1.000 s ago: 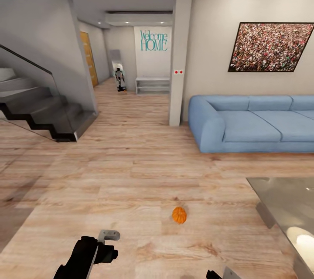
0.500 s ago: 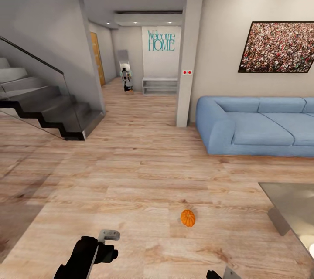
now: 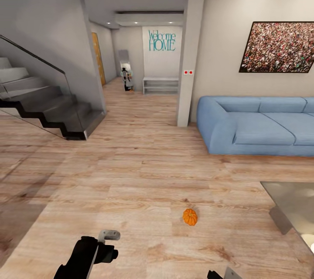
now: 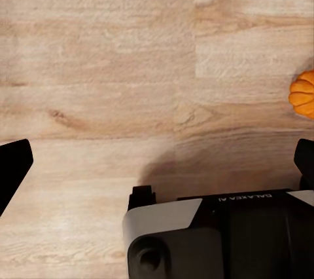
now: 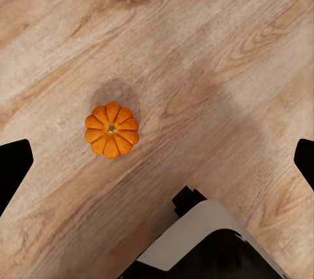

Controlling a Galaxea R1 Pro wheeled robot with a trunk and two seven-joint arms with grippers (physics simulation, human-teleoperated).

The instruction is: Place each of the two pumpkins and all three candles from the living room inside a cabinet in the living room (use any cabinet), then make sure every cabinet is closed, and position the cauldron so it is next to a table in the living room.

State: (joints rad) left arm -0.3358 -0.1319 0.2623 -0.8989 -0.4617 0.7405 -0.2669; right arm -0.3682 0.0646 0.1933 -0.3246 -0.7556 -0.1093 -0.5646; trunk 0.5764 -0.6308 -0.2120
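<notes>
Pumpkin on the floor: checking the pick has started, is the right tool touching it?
Apart. In the right wrist view the pumpkin sits on bare floor, clear of the open right tool.

My left arm [image 3: 85, 255] reaches forward low in front of me, wrist bent. My left gripper [image 4: 157, 161] hangs with fingers spread wide, holding nothing. My right gripper [image 5: 157, 161] is likewise spread wide and bare.

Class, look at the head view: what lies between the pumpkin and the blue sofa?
Bare wood floor lies between the pumpkin and the sofa; the head view shows it.
</notes>
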